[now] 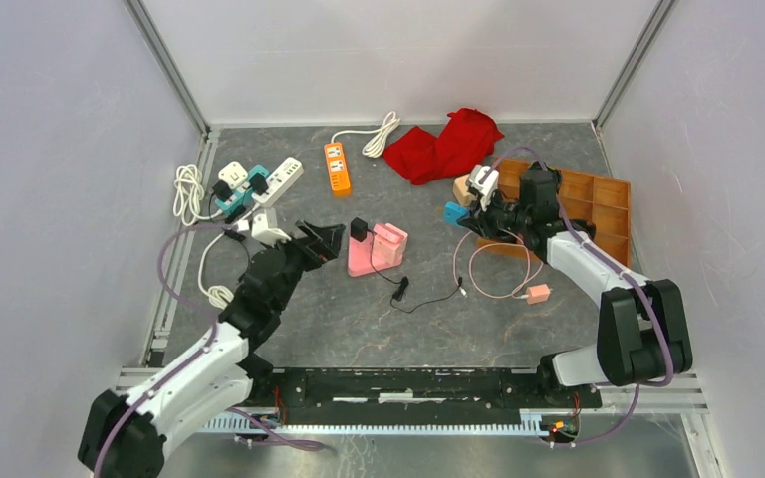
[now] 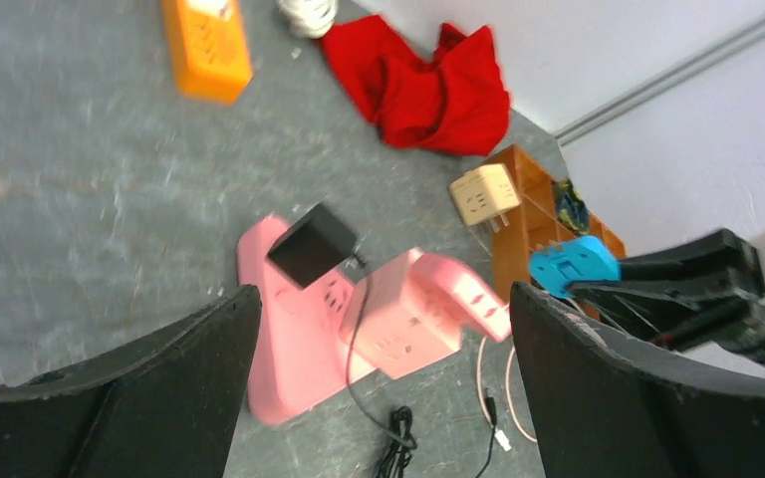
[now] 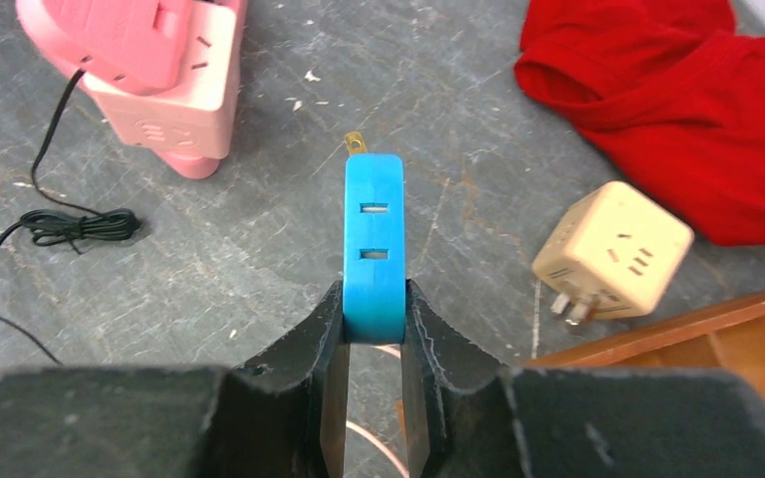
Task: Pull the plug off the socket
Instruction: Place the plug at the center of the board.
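Counts, top view, on the bench (image 1: 359, 329):
- Two arms, two pincers.
- One pink socket (image 1: 383, 251), near bench centre.
- One black plug (image 1: 359, 229), standing on the socket's 9 o'clock end. One thin black cord (image 1: 423, 296) trails from it toward 5 o'clock.
- One orange power strip (image 1: 336, 167) at 11 o'clock of the socket.
- One white power strip (image 1: 279, 177) at 10 o'clock.
- One red cloth (image 1: 445, 144) at 1 o'clock.
- One wooden tray (image 1: 598, 204) at 3 o'clock.
- One small pink charger (image 1: 538, 294) at 4 o'clock, corded.
- One blue adapter (image 3: 374, 229).
- One beige cube adapter (image 3: 613, 249).

Pincers:
- Left pincer (image 1: 324, 237): fingers spread wide and holding nothing. It sits just at 9 o'clock of the black plug. In the left wrist view, plug and socket sit between the two fingers, clear of both.
- Right pincer (image 3: 374, 299): clamped on the lower end of the blue adapter, at 2 o'clock of the socket. Two slots show on the adapter's face and one brass prong at its far end.

Hidden or unclear:
- The plug's prongs are out of sight, so I cannot tell whether they are seated in the socket.
- The plugs on the white strip are too small to count.
- The left wrist view is blurred and cuts the orange strip off at its top edge.
- The right wrist view cuts the pink socket off at its corner.
- In the top view, the right wrist half covers the beige cube.
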Motion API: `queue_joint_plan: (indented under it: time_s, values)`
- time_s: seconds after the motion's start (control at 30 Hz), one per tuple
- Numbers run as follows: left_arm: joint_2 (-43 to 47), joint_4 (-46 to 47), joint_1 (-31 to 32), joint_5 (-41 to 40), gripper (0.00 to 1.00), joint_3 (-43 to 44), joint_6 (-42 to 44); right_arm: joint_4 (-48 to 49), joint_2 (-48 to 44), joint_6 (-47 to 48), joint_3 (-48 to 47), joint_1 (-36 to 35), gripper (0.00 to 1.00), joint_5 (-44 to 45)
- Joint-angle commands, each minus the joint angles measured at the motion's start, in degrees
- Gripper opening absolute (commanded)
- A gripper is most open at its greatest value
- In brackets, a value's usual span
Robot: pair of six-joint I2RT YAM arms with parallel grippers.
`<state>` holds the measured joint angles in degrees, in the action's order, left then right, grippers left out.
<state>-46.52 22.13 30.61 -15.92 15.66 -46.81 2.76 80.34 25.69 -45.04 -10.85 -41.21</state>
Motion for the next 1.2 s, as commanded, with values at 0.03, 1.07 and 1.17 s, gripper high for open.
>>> queue_joint_plan:
  time_s: [0.03,1.07,1.17]
  values:
    - [4.61,-17.65,-0.27,5.84,1.0,15.66,17.34,-6.61,2.63,3.8,-7.82,0.07,0.02,2.63]
    - [-2.93,-33.58,0.24,9.95,1.0,26.07,41.45,-27.47,36.36,2.85,-45.65,-2.66,0.64,5.02]
    - [-3.07,-33.56,0.24,9.95,1.0,26.02,41.43,-25.11,29.78,4.41,-41.6,-2.6,0.72,7.13]
